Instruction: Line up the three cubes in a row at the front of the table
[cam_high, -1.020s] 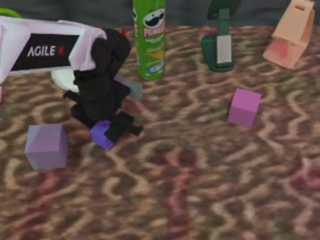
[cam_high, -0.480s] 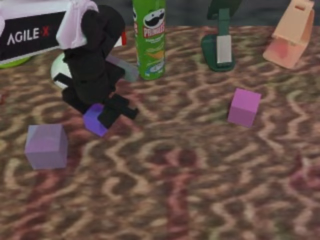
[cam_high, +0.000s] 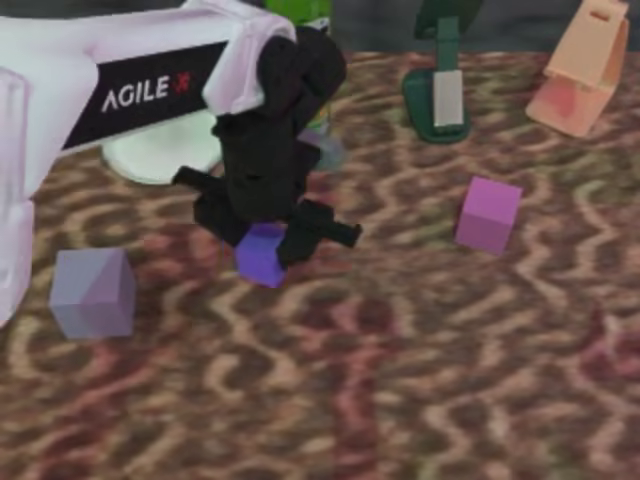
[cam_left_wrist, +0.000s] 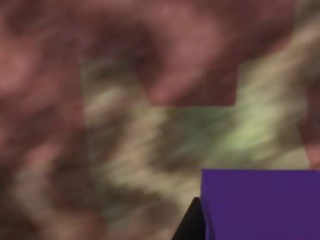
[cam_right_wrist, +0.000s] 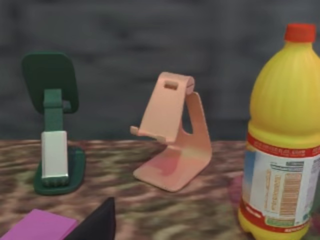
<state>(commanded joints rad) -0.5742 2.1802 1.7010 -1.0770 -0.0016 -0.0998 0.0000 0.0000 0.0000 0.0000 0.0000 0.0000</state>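
Mottled brown, tan and reddish waves cover the table (cam_high: 420, 380), with a dark grey wall behind. Far left sits the lavender cube (cam_high: 93, 292). The left gripper (cam_high: 268, 243), its arm lettered "AGILE X", is clamped on the violet cube (cam_high: 259, 255) left of centre. The magenta cube (cam_high: 488, 214) lies well right. The right gripper's state is hidden.

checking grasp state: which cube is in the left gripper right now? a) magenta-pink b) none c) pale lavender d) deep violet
d: in the top view the left gripper is shut on the deep violet cube; the lavender cube and the pink cube sit apart on the table.
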